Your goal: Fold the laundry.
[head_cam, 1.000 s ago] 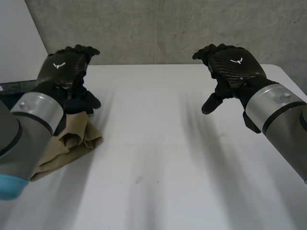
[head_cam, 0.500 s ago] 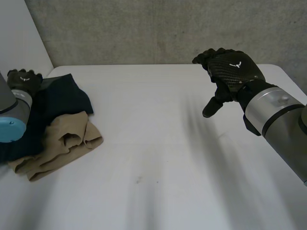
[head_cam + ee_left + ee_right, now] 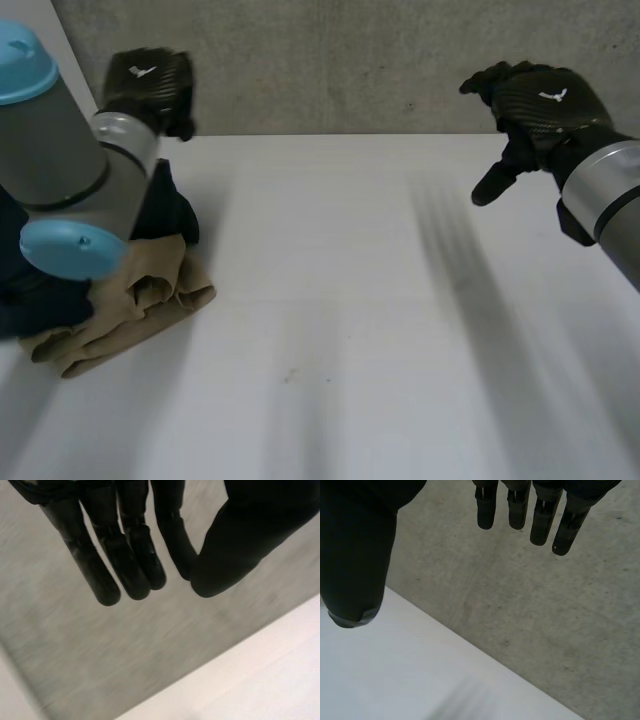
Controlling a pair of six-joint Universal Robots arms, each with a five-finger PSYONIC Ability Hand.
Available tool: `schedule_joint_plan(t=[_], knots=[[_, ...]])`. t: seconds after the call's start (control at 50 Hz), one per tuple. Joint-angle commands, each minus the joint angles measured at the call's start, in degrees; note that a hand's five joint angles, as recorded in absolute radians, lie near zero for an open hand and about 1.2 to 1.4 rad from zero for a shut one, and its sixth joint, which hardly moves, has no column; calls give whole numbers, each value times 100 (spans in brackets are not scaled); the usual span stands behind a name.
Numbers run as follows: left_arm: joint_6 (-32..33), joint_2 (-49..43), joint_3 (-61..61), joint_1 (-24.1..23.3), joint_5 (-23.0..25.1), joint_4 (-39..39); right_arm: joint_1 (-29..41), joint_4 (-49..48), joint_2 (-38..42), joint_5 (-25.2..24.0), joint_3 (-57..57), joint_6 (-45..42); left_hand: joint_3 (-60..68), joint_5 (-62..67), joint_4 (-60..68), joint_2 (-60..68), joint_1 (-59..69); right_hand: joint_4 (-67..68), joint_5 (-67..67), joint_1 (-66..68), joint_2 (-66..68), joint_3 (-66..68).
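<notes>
At the bench's [image 3: 350, 320] left edge, tan garment [image 3: 130, 310] lies bunched against navy one [image 3: 168, 208]. Left robot hand [image 3: 150, 82] and right robot hand [image 3: 535, 105] are raised, only the right with fingers spread, both empty, likely staged for a pick.

The left arm [image 3: 70, 190] is covering most of the dark garment [image 3: 172, 212] lying below the left hand [image 3: 150, 85], and is also hiding part of the tan garment [image 3: 150, 300] next to it, leaving the folds of both impossible to read. The right arm [image 3: 610, 200] is running off the edge behind the right hand [image 3: 540, 100], and both wrist views are cutting off the palms.
</notes>
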Motion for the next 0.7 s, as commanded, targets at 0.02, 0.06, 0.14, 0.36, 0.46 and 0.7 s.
schedule_joint_plan(t=[0.02, 0.06, 0.14, 0.36, 0.46, 0.7], knots=[[-642, 285, -671, -2040, 339, -15, -269, 25, -109, 26, -169, 3, 1198, 1485, 1154, 1161, 1289, -334, -343, -122, -252, -225], [-817, 171, -899, -2548, 619, -15, -365, 25, -135, 26, -187, 3, 1198, 1485, 1154, 1161, 1289, -334, -343, -122, -252, -225], [-1047, 21, -1181, -2946, 1217, -6, -515, 34, -144, -9, -195, 3, -3451, -3165, -3496, -3489, -3361, -334, -343, -122, -252, -225], [-231, 214, -1085, -1657, 183, 143, -524, 69, -135, -18, -178, -6, -5797, -5511, -5841, -5835, -5706, -334, -343, -122, -252, -225], [577, 171, -1050, -524, 15, 318, -472, 60, -126, -26, -143, -6, -5780, -5494, -5825, -5818, -5690, -334, -343, -122, -252, -225], [2046, -1156, -40, 1051, 23, 284, -445, 60, -74, -18, -64, -15, -5780, -5494, -5825, -5818, -5690, -334, -343, -122, -252, -225]])
